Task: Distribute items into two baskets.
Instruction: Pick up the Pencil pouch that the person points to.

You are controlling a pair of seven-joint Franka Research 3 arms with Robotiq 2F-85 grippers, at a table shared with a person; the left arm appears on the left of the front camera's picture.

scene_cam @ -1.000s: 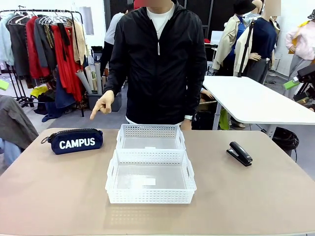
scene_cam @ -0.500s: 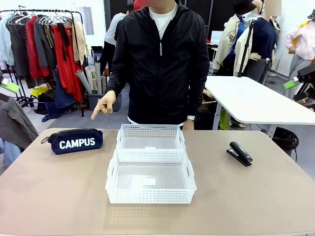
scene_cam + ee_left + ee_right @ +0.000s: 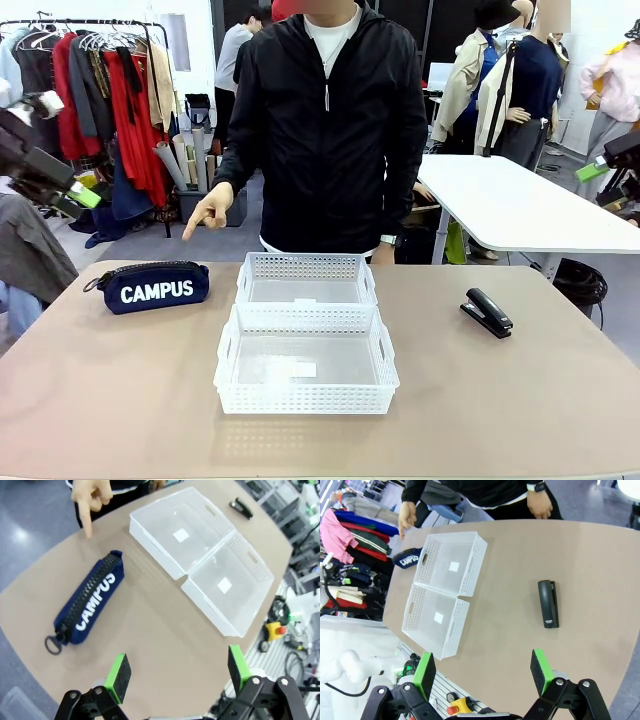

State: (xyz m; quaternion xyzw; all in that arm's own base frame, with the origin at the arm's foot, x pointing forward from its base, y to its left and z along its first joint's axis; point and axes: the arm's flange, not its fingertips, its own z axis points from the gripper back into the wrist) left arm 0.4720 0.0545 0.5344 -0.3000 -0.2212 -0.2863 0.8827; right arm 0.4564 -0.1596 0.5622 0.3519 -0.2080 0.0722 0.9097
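My left gripper hangs spread wide with the navy soft zip pouch ahead of its fingers, my right gripper equally wide with the small black desk stapler ahead, and reaching for the pouch I could strike the person's pointing hand just beyond it.

Two white lattice baskets — near basket at centre, far basket at its 12 o'clock. One navy CAMPUS zip pouch at 10 o'clock — one black stapler at 3 o'clock.
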